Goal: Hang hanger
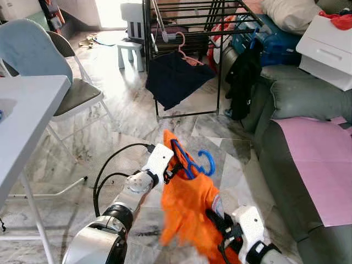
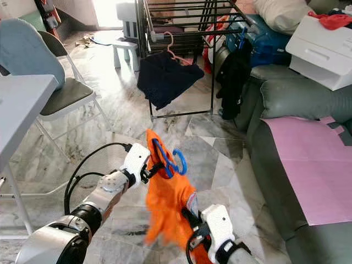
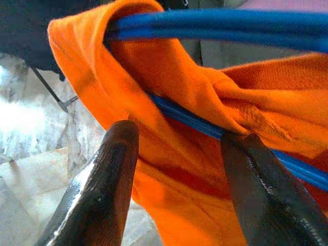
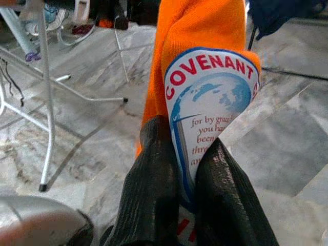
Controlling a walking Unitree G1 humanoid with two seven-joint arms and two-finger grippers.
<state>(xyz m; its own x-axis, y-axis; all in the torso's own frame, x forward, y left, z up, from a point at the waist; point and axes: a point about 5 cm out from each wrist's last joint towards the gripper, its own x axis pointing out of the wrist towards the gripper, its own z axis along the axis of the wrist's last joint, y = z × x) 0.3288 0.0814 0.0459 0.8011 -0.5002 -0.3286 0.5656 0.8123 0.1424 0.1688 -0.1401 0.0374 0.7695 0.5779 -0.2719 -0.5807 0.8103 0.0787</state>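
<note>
A blue hanger [image 1: 192, 162] carries an orange shirt [image 1: 187, 209], held in the air over the marble floor. My left gripper [image 1: 174, 168] grips the hanger at the shirt's shoulder; the left wrist view has orange cloth and the blue bar [image 3: 205, 128] between its fingers [image 3: 110, 179]. My right gripper [image 1: 217, 220] is lower down, shut on the shirt's printed part [image 4: 210, 102]. The black drying rack [image 1: 187, 27] stands further ahead, with a dark garment [image 1: 176, 80] hanging from it on a pink hanger [image 1: 184, 52].
A grey sofa [image 1: 297, 104] with a pink sheet [image 1: 322, 165] runs along the right. At the left are a white table [image 1: 27, 110] and a folding chair [image 1: 66, 93]. A small stool [image 1: 130, 52] stands by the rack. Bags and clothes crowd the rack's right side.
</note>
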